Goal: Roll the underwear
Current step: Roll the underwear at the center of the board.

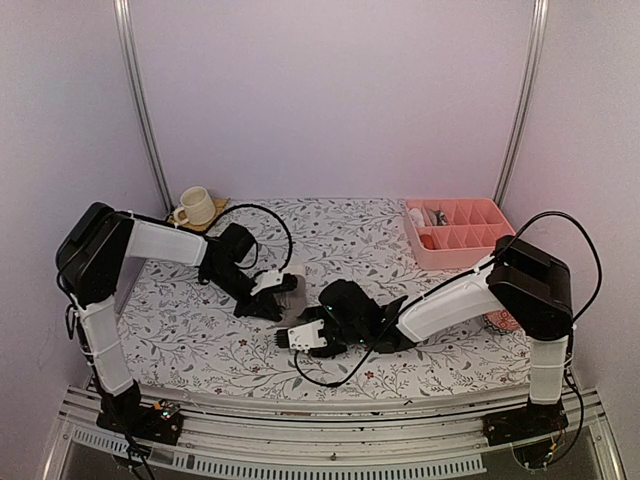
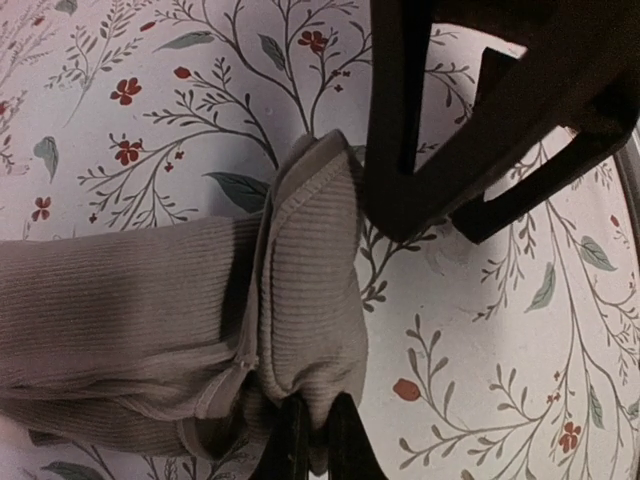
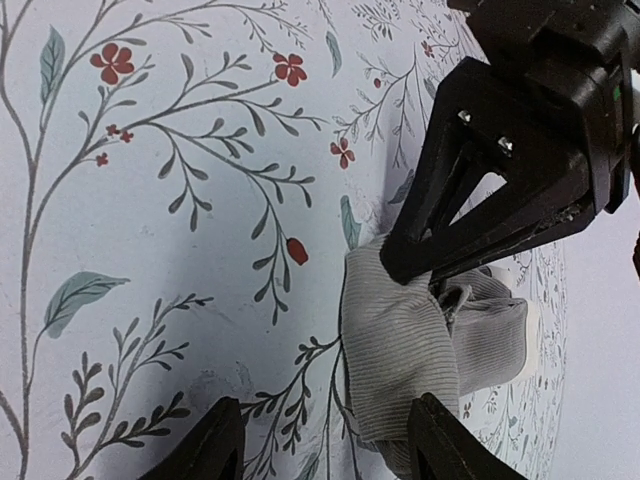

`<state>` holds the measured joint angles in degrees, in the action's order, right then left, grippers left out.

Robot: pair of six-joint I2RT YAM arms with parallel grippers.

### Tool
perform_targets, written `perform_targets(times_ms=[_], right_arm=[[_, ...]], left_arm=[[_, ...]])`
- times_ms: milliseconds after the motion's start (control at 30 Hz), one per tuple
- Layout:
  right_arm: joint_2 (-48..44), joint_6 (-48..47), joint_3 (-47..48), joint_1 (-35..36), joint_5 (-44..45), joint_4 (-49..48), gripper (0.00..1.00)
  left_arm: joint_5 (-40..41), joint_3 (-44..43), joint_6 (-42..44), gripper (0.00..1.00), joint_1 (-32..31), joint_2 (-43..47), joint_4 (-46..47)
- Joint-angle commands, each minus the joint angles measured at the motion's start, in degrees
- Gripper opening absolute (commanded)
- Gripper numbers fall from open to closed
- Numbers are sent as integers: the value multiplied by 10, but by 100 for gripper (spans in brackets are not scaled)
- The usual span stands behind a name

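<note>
One taupe underwear (image 2: 150,320), largely hidden from above, in the tightly closed left gripper (image 2: 318,438); right gripper (image 3: 330,432) open, empty.

One table (image 1: 350,235) out there, two arms at its near edge, the left arm (image 1: 150,242) and the right arm (image 1: 450,300), each with one pair of jaws, and one taupe brief (image 2: 150,310) in view. Along the back we've got one cream cup (image 1: 197,205) on one coaster (image 1: 213,225), one pink divided tray (image 1: 455,262) (what's in it is too small to count), and two metal posts (image 1: 140,110). And there's one pinkish thing (image 1: 500,321) peeking from behind the right arm, too hidden to name.
</note>
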<state>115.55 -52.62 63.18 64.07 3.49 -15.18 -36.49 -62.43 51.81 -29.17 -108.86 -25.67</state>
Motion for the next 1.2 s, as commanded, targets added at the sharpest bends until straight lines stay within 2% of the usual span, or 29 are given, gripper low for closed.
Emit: perform_targets(times_ms=[0, 133, 400, 600, 800, 1100, 1133, 1167], right_arm=[[25, -64, 6, 11, 68, -64, 56], [45, -98, 3, 17, 99, -89, 56], [78, -122, 17, 17, 130, -104, 56], [108, -137, 45, 10, 148, -80, 44], [121, -98, 80, -5, 142, -32, 35], [135, -24, 146, -20, 61, 102, 15], [135, -13, 152, -23, 51, 115, 14], [135, -6, 158, -26, 43, 130, 13]], left_arm=[[-30, -46, -7, 0, 12, -31, -66], [-32, -74, -7, 0, 13, -67, -93], [-33, -95, 1, 0, 13, -79, -117], [-37, -113, 8, 0, 14, -90, -138], [-38, -116, 18, 0, 14, -93, -146], [-40, -101, 30, 0, 17, -71, -140], [-39, -97, 30, 1, 19, -63, -134], [-37, -90, 29, 9, 21, -56, -125]])
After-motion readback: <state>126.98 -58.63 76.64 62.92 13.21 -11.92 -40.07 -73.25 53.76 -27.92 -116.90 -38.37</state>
